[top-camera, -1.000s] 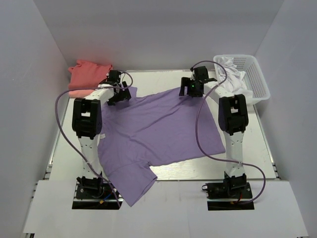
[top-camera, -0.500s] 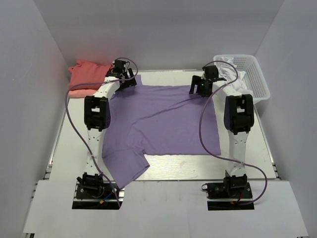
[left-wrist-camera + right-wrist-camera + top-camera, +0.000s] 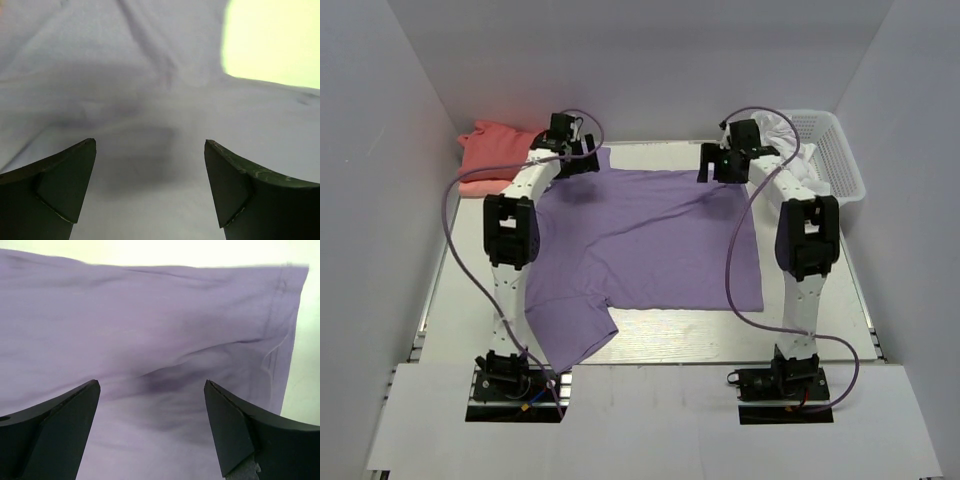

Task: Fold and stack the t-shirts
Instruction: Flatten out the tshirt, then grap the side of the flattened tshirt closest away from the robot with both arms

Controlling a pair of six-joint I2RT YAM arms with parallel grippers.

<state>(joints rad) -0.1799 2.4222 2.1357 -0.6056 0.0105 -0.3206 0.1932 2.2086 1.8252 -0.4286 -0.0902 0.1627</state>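
The lavender-purple t-shirt [image 3: 650, 240] lies spread on the white table, one sleeve hanging toward the near left edge [image 3: 570, 335]. My left gripper [image 3: 575, 165] is open just above its far left corner; the left wrist view shows cloth [image 3: 150, 100] between the spread fingers. My right gripper [image 3: 718, 165] is open above the far right corner; the right wrist view shows the shirt's hem [image 3: 280, 315] and purple cloth [image 3: 150, 340]. A coral-red shirt [image 3: 495, 150] lies folded at the far left, over a paler salmon-pink one [image 3: 475, 185].
A white plastic basket [image 3: 825, 150] with white cloth in it stands at the far right. Purple cables loop from both arms over the shirt. White walls close the table on three sides.
Both grippers have moved up and toward the far edge, and the shirt lies flatter and squarer. They still stand open over its far corners.
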